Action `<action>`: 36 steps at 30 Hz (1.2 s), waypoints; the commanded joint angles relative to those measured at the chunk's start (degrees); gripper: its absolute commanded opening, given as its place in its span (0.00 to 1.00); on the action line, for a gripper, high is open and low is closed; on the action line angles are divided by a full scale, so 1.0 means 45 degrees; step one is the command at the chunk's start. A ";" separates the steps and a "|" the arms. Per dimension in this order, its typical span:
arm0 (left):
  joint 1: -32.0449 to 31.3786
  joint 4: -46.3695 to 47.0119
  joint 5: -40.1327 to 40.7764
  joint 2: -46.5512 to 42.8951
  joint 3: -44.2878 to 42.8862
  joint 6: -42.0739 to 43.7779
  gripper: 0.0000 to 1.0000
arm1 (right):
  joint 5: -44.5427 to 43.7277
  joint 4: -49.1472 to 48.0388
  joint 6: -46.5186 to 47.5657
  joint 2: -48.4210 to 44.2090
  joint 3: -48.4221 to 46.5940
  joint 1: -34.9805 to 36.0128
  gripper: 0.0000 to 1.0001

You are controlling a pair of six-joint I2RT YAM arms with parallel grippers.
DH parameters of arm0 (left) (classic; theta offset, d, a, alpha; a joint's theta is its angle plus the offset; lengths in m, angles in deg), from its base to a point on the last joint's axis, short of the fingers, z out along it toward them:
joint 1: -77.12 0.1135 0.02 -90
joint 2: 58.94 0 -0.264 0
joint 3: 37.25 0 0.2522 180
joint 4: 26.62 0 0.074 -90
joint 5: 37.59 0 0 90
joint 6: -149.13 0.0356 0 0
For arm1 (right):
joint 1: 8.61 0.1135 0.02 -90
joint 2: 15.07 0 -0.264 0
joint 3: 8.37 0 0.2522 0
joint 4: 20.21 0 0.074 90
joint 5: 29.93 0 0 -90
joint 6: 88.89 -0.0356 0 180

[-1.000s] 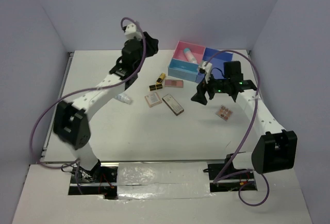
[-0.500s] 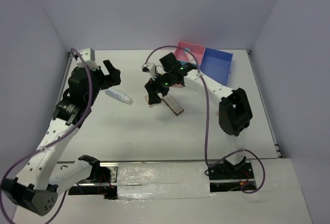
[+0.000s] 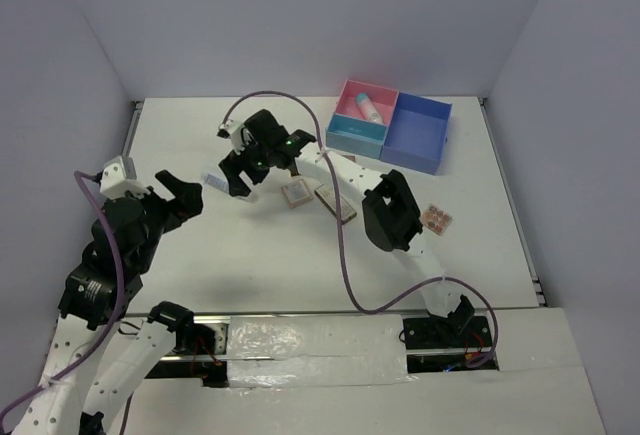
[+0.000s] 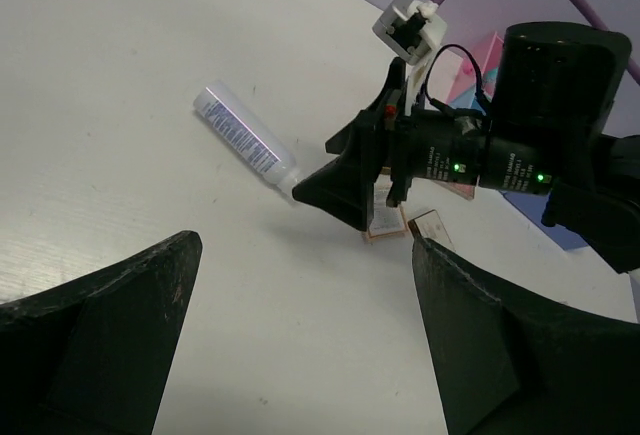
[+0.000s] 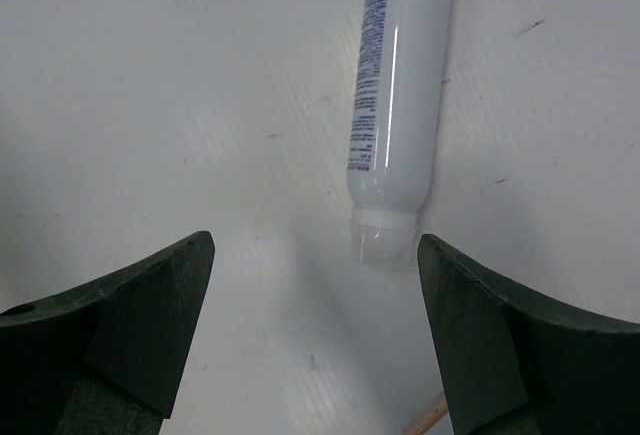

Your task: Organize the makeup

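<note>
Left gripper (image 4: 305,243): spread wide, nothing between the fingers; it is held above the table (image 3: 300,265) at the left side, pointing toward the tube.
Right gripper (image 5: 315,243): spread wide, nothing clasped; it is reached far across to the left half of the table and hangs low over the tube's capped end.
Tube (image 5: 405,85): white with blue print, laid flat on the bare table between the two grippers. Its cap is directed at the gap between the right gripper's fingers, just beyond their tips. In the left wrist view one fingertip is seen close to the cap; contact cannot be told.
Second tube (image 3: 368,107): laid inside the pink compartment of the box.
Box (image 3: 408,155): placed at the far right of the table, with a pink compartment on the left and a blue one on the right; nothing is seen in the blue one.
Square palette (image 3: 296,193): flat on the table near the middle, just beside the right arm.
Long palette (image 3: 337,205): flat and set at an angle, close to the right of the square palette, partly covered by the arm.
Pink palette (image 3: 435,219): flat on the table, well apart from the others, in front of the box.
</note>
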 commanded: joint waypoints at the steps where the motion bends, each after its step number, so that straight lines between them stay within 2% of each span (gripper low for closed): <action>1: 0.0069 -0.0839 0.0525 -0.0492 0.0158 -0.0905 0.99 | -0.1125 -0.1064 -0.0080 0.0692 -0.1075 0.0101 0.90; 8: 0.0069 -0.1445 0.0662 -0.1274 0.0295 -0.1493 0.99 | -0.2727 -0.1826 0.0018 0.1865 -0.1896 0.0355 0.84; 12: 0.0069 -0.1621 0.0663 -0.1372 0.0412 -0.1746 0.99 | -0.2710 -0.1671 0.0038 0.2528 -0.2597 0.0512 0.82; 21: 0.0069 -0.1582 0.0662 -0.1470 0.0589 -0.2098 0.99 | -0.2708 -0.1651 -0.0274 0.2920 -0.2542 0.0746 0.79; 31: 0.0069 -0.1563 0.0448 -0.1470 0.0628 -0.2235 0.99 | -0.3646 -0.1690 -0.0216 0.3233 -0.2815 0.1019 0.75; 33: 0.0069 -0.1582 0.0389 -0.1489 0.0589 -0.2274 0.99 | -0.3744 -0.1709 -0.0158 0.3291 -0.2893 0.1078 0.72; 34: 0.0069 -0.1583 0.0408 -0.1508 0.0588 -0.2313 0.99 | -0.3763 -0.1690 -0.0138 0.3311 -0.2932 0.1117 0.66; 36: 0.0069 -0.1641 0.0370 -0.1528 0.0549 -0.2333 0.99 | -0.3764 -0.1612 -0.0041 0.3389 -0.3010 0.1137 0.61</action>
